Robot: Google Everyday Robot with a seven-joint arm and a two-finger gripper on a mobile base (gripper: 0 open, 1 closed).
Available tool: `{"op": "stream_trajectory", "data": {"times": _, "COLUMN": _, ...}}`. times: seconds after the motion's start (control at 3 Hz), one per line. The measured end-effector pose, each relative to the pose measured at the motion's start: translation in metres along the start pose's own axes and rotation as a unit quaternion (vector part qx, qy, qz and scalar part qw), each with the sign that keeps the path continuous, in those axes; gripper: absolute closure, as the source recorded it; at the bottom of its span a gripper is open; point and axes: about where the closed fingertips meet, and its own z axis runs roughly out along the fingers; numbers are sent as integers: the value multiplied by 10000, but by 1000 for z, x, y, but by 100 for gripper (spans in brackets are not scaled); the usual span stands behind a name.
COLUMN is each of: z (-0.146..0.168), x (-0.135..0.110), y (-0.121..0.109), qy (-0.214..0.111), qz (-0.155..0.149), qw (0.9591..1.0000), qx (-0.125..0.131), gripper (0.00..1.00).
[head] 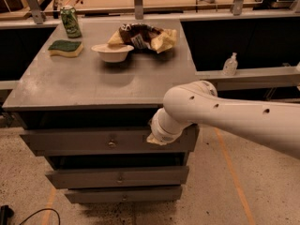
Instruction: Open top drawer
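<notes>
The top drawer (70, 142) is the widest grey metal front of three, under the grey cabinet top (93, 86). Its small round knob (111, 143) sits at its centre. A dark gap shows above the front. My gripper (155, 138) is at the end of the white arm, against the right part of the drawer front near its top edge, well right of the knob. Only its tan tip shows; the wrist hides the rest.
On the cabinet top stand a green can (71, 21), a green sponge (64, 47), a white bowl (112, 52) and a crumpled snack bag (145, 35). Two narrower drawers (117, 177) lie below. A clear bottle (229, 63) stands on the right ledge. A black cable (33, 214) lies on the floor.
</notes>
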Motion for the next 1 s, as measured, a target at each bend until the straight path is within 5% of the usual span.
{"op": "stream_trajectory", "data": {"times": 0.33, "z": 0, "x": 0, "y": 0, "qy": 0, "qz": 0, "qw": 10000, "qx": 0, "gripper": 100}}
{"op": "stream_trajectory", "data": {"times": 1.0, "z": -4, "x": -2, "y": -1, "qy": -1, "qz": 0, "qw": 10000, "qx": -2, "gripper": 60}}
